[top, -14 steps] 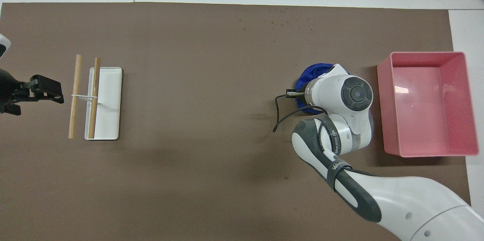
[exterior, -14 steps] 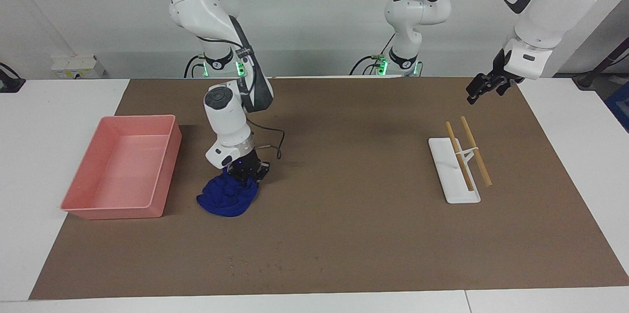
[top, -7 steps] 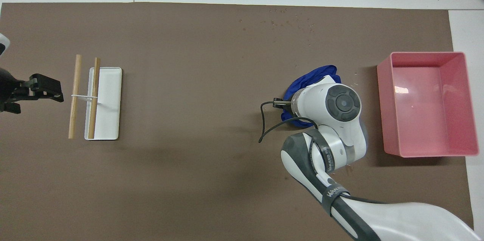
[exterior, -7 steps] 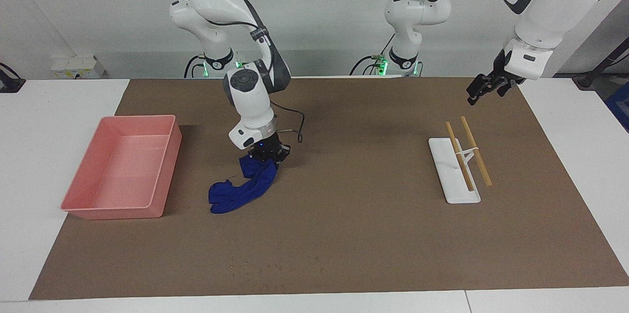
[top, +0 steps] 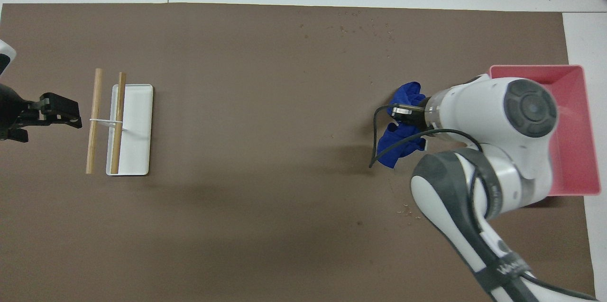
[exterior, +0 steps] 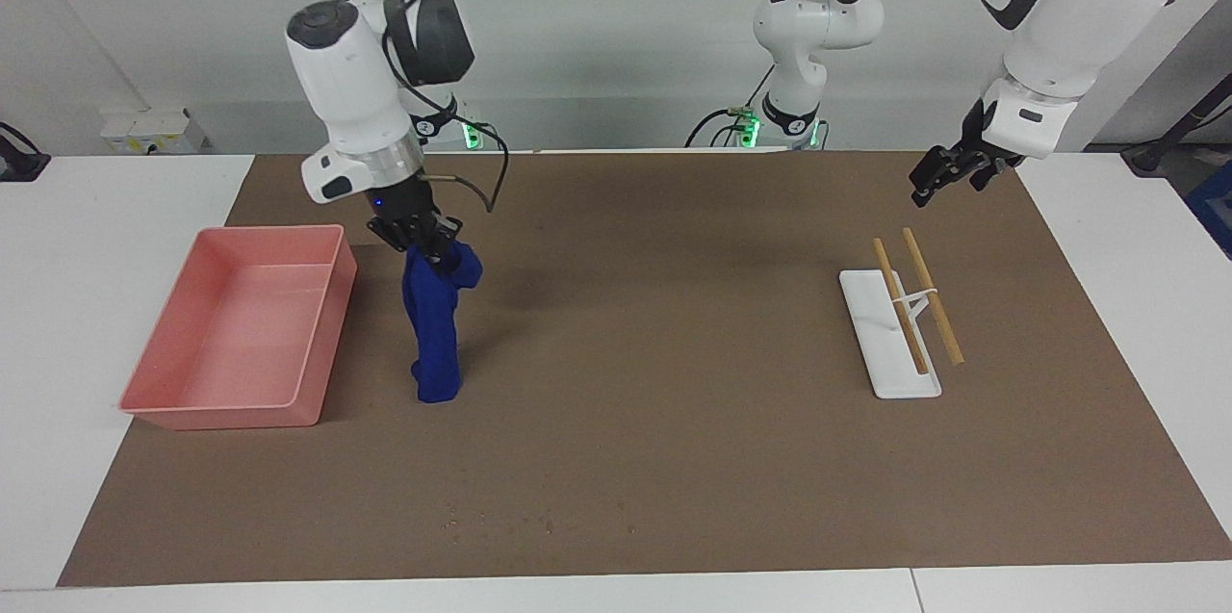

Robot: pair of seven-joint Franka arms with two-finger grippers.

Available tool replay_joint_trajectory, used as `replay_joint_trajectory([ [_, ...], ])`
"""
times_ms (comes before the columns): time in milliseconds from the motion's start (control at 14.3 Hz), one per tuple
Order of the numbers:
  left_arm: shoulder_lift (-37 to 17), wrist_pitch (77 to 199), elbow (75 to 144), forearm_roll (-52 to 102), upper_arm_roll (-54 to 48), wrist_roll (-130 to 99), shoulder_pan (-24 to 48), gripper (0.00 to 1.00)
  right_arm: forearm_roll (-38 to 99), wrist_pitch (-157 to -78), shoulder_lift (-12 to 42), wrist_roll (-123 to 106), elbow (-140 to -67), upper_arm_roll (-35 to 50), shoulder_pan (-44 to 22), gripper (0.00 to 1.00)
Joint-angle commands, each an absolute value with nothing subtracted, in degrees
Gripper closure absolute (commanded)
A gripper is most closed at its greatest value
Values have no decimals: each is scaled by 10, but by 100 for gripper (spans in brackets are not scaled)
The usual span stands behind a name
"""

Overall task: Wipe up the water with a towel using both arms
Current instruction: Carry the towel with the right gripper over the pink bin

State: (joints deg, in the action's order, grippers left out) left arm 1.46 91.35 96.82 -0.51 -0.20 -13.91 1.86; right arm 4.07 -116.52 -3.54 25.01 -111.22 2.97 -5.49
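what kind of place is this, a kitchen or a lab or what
Most likely a robotics lab test bench, not a kitchen. Two white arms stand at a plain table covered by a brown mat; the right gripper holds up a towel, with only staged props about, such as a pink tray.

right gripper (exterior: 423, 242) raised, pointing down, fingers pinched on cloth hanging below them. left gripper (exterior: 948, 172) waits aloft, angled downward.
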Motion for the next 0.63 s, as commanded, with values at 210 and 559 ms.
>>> replay_joint_trajectory([
  [210, 18, 911, 973, -15, 6, -133, 28, 0, -46, -1051, -70, 105, -1048, 33, 50, 100],
  [559, 18, 911, 977, -15, 6, -135, 29, 0, -87, -1044, -71, -52, -1023, 33, 130, 100],
])
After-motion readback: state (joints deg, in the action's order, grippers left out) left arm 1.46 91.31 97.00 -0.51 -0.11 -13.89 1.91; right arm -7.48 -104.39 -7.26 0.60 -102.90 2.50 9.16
